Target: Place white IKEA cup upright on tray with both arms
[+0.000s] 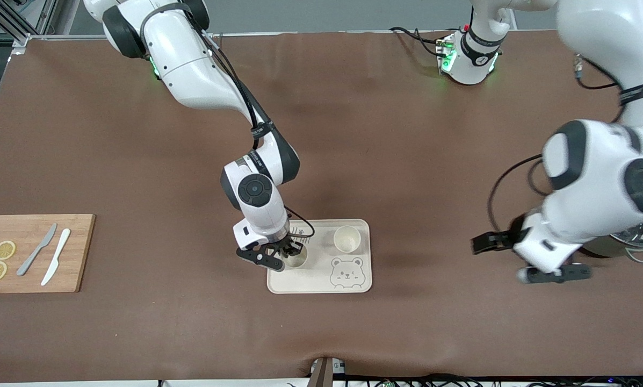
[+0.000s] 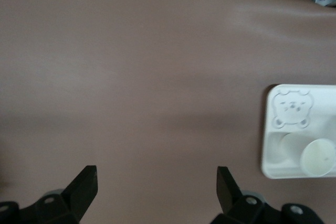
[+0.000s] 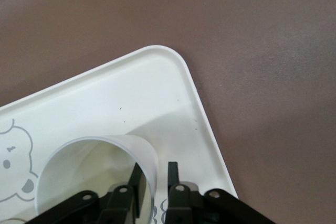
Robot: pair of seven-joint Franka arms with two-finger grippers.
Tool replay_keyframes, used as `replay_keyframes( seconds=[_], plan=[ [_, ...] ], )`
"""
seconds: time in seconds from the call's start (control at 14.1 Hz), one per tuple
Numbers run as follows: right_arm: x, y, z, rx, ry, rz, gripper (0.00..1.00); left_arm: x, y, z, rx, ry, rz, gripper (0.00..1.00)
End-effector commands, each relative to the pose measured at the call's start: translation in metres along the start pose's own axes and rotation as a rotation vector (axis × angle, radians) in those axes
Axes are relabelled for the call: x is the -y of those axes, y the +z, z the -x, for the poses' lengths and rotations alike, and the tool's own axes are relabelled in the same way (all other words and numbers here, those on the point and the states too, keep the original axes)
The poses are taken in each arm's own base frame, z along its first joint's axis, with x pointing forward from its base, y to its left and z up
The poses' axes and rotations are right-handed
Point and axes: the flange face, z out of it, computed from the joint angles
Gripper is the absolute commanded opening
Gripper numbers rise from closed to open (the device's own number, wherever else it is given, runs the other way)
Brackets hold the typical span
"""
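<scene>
The cream tray (image 1: 321,283) with the bear drawing lies mid-table. A white cup (image 1: 298,261) stands upright on its right-arm end. My right gripper (image 1: 291,252) is over it. In the right wrist view the gripper (image 3: 155,174) straddles the cup (image 3: 94,166) wall on the tray (image 3: 131,93): one finger inside, one outside, with a small gap at the outer finger. A second white cup (image 1: 347,239) stands upright on the tray's farther part. My left gripper (image 1: 555,274) moves fast, open and empty over bare table at the left arm's end. Its wrist view (image 2: 156,182) shows the tray (image 2: 269,129) and second cup (image 2: 317,158).
A wooden cutting board (image 1: 34,252) with two lemon slices (image 1: 4,250) and two knives (image 1: 37,249) lies at the right arm's end. A metal pot (image 1: 641,239) sits partly hidden under the left arm. The brown table's front edge (image 1: 321,376) is close to the front camera.
</scene>
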Motion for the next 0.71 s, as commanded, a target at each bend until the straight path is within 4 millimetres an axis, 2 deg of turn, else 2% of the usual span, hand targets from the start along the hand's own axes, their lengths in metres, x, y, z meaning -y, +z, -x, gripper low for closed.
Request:
replay_keyframes(
  seconds=[0.0,0.14,0.28,0.43,0.57,0.64],
  plan=[
    [0.0,-0.018,-0.014,-0.032,0.003,-0.007,1.0,0.038,-0.03,0.01,-0.007,0.114,-0.021,1.0],
    [-0.008,-0.047,-0.032,-0.033,-0.056,-0.004,1.0,0.042,-0.036,0.019,0.043,0.128,-0.025,1.0],
    [-0.027,-0.116,-0.053,0.022,-0.097,0.044,1.0,0.042,-0.049,0.035,0.065,0.116,-0.029,1.0],
    [-0.057,-0.223,-0.066,0.086,-0.1,0.059,1.0,0.041,-0.062,0.053,0.067,0.117,-0.025,1.0],
    [-0.091,-0.323,-0.057,0.15,-0.101,0.075,1.0,0.044,-0.067,0.072,0.073,0.124,-0.031,1.0],
    [-0.109,-0.365,-0.051,0.168,-0.11,0.076,1.0,0.041,-0.067,0.079,0.068,0.134,-0.043,1.0]
  ],
)
